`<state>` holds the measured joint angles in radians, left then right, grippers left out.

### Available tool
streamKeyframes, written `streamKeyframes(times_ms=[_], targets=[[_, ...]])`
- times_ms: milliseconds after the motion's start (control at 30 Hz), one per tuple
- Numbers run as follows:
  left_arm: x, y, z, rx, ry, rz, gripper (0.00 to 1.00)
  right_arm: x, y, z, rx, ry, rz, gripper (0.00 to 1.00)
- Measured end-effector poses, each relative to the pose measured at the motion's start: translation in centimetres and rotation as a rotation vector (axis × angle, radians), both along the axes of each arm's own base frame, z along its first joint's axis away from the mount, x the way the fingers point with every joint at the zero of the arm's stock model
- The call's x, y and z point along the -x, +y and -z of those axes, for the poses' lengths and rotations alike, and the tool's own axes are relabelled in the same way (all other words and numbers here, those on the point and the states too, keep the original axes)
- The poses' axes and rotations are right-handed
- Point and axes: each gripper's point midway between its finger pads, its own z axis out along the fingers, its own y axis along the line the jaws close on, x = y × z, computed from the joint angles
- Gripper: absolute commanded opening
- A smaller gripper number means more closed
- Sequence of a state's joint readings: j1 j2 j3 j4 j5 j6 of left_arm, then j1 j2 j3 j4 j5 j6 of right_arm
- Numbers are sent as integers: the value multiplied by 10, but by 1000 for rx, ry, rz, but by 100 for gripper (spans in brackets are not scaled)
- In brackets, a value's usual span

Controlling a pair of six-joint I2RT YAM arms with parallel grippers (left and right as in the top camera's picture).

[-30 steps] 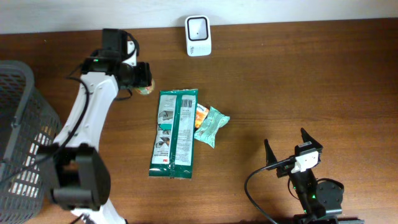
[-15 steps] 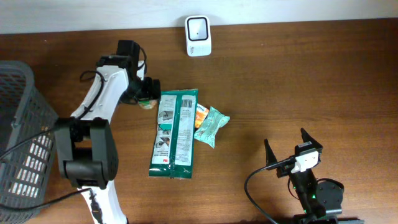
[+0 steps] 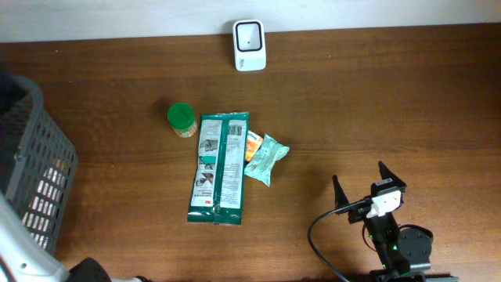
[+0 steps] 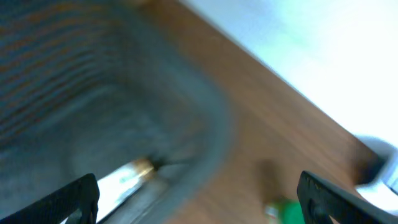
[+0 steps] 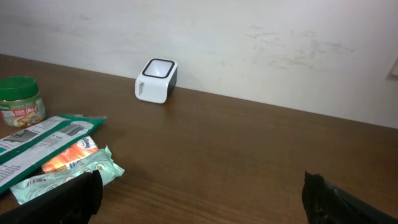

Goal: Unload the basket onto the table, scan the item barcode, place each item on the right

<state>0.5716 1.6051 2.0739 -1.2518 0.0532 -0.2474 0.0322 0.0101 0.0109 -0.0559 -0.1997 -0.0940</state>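
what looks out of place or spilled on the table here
Nothing spilled or damaged. Only the teal wrapper lies askew, partly covering an orange packet beside the long green pack. The green-lidded jar stands upright.

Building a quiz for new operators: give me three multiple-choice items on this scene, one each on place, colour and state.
1. The scanner sits: A. by the wall, beyond the long packet; B. beneath that packet; C. touching that packet.
2. The jar has a lid coloured: A. red; B. green; C. blue.
3. The jar is: A. lying down; B. upright, lid on; C. upright, lid off.
Answers: A, overhead it sits apart by the wall; B, both views show green; B, the right wrist view shows it standing capped.
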Motion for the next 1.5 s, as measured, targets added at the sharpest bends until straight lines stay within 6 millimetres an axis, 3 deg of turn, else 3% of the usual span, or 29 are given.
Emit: streamKeyframes(times_ms=[167, 300, 467, 667, 767, 933, 1033, 1167, 1200, 1233, 1300, 1433, 1500], targets=[[52, 53, 12, 43, 48, -188, 99, 0, 0, 0, 0, 0, 0, 98], [60, 64, 44, 61, 179, -148, 95, 0, 0, 0, 0, 0, 0, 98], [64, 76, 117, 64, 368, -36, 94, 0, 0, 0, 0, 0, 0, 98], [101, 102, 212, 101, 467, 40, 93, 0, 0, 0, 0, 0, 0, 98], [99, 113, 233, 56, 464, 81, 96, 0, 0, 0, 0, 0, 0, 98], [99, 110, 277, 40, 532, 247, 90, 0, 0, 0, 0, 0, 0, 98], [95, 104, 303, 65, 553, 360, 94, 0, 0, 0, 0, 0, 0, 98], [87, 103, 314, 54, 522, 453, 90, 0, 0, 0, 0, 0, 0, 98], [84, 103, 316, 57, 509, 470, 77, 0, 0, 0, 0, 0, 0, 98], [82, 103, 318, 60, 496, 483, 72, 0, 0, 0, -1, 0, 0, 98], [78, 100, 320, 66, 476, 506, 40, 0, 0, 0, 0, 0, 0, 98], [72, 102, 322, 51, 456, 522, 14, 0, 0, 0, 0, 0, 0, 98], [71, 102, 323, 49, 457, 525, 15, 0, 0, 0, 0, 0, 0, 99]])
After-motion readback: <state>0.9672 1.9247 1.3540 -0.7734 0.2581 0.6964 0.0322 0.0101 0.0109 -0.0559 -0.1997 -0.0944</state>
